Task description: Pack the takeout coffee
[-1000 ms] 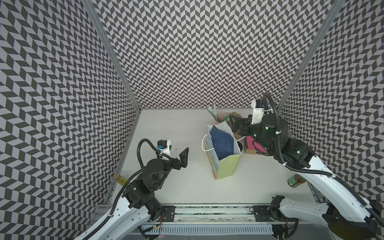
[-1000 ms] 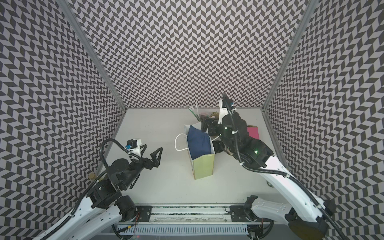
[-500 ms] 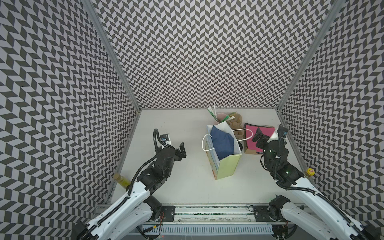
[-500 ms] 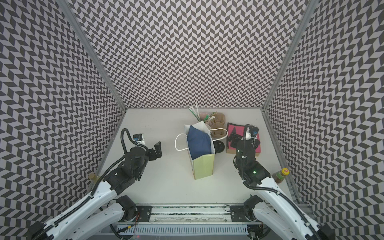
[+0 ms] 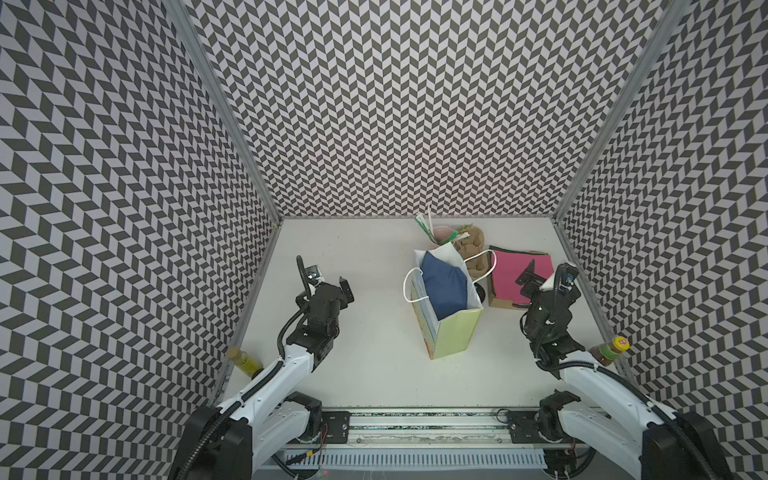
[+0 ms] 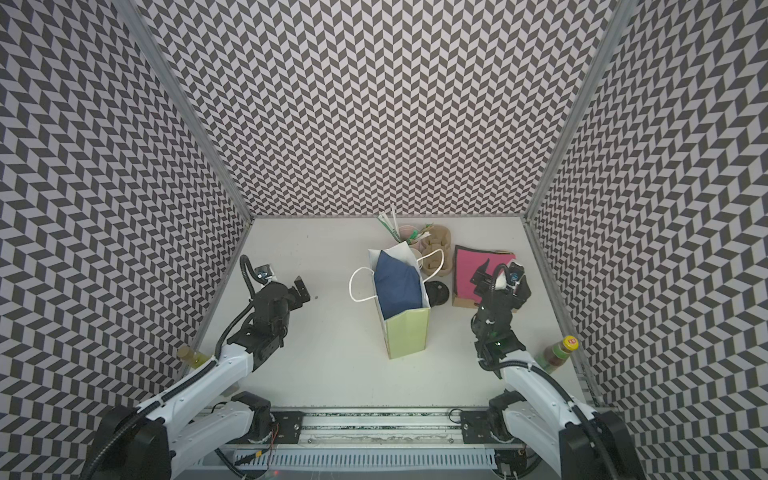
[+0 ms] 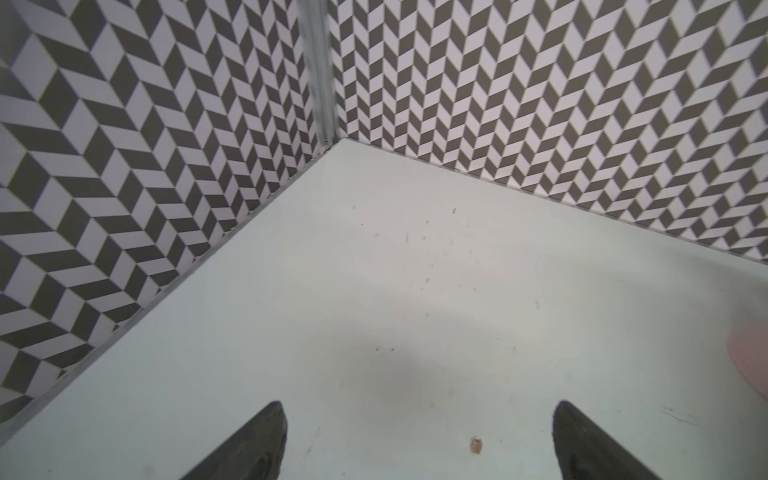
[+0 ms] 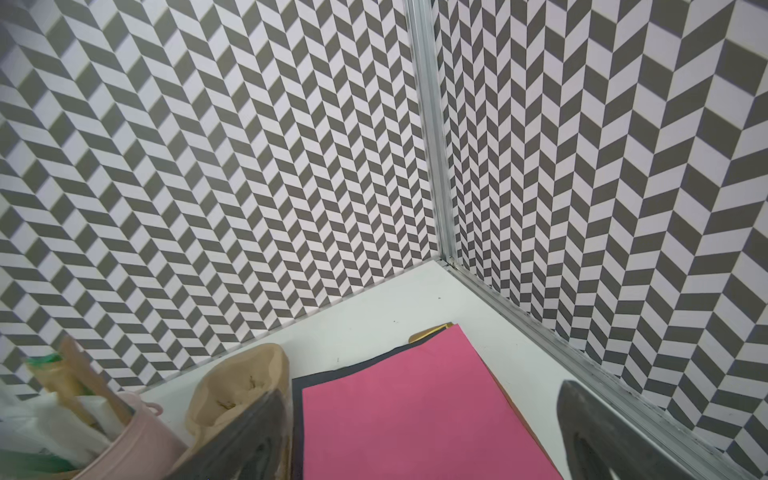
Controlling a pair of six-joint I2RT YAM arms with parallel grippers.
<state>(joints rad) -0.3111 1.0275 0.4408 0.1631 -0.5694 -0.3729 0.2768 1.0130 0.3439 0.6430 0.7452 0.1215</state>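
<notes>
One white table (image 5: 374,374) carried everything, walled on three sides by zigzag-patterned panels. The largest item was a single paper gift bag (image 5: 455,336), upright, pale green on its side, with two white cord handles; it held one dark blue soft bundle (image 5: 442,286) that filled its mouth. To its right lay one flat pink sheet (image 5: 505,274) on a black sheet over brown cardboard. Behind the bag sat one tan moulded pulp carrier (image 6: 436,241), rough and rounded, its cups empty as far as could be seen. Two grippers were in view: the left gripper (image 7: 417,407) hovered over bare table and the right gripper (image 8: 424,392) over the pink sheet – both with jaws spread wide, holding nothing. Two bottles stood at the table's edges, one yellowish (image 5: 243,359), one yellow-capped (image 5: 609,351). One pink cup (image 8: 137,436) held several paper-wrapped straws (image 5: 424,222). The one coffee cup (image 6: 437,293) – round black lid showing – stood on the table just beside the bag's right side, outside it.
</notes>
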